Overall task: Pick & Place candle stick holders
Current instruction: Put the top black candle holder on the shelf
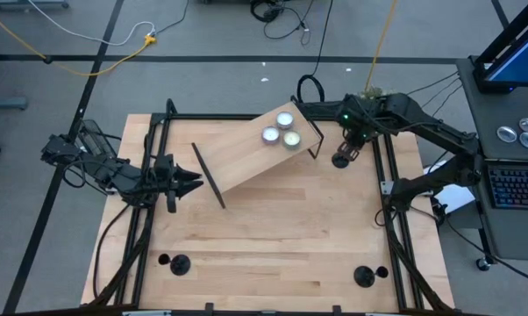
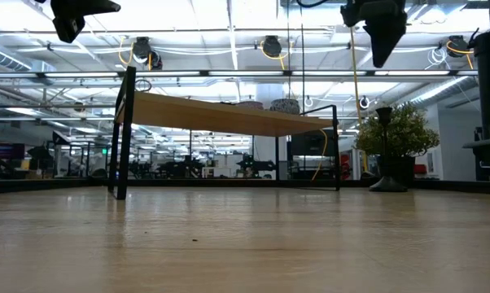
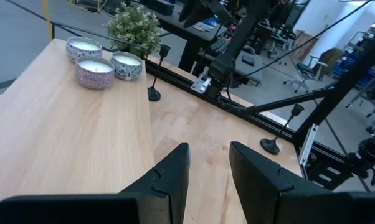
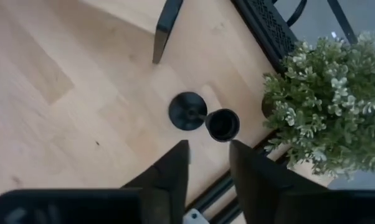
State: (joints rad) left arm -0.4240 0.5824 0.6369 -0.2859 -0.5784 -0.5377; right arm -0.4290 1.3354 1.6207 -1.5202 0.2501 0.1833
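A black candle stick holder (image 1: 340,161) stands upright on its disc base at the table's far right, beside the raised wooden shelf (image 1: 246,158). The right wrist view looks down on its base and cup (image 4: 223,124). It also shows in the low view (image 2: 383,146). My right gripper (image 1: 350,145) hangs open above it, clear of it, in the low view (image 2: 383,41) too. Two more holders stand near the table's near edge, one left (image 1: 178,262) and one right (image 1: 363,276). My left gripper (image 1: 192,183) is open and empty at the shelf's left end.
Three silvery tealight candles (image 1: 281,130) sit on the shelf's far right part. A small potted plant (image 1: 369,92) stands just beyond the right gripper's holder. Black frame rails (image 1: 396,219) run along the table's sides. Bare wood lies between the shelf and the near holders.
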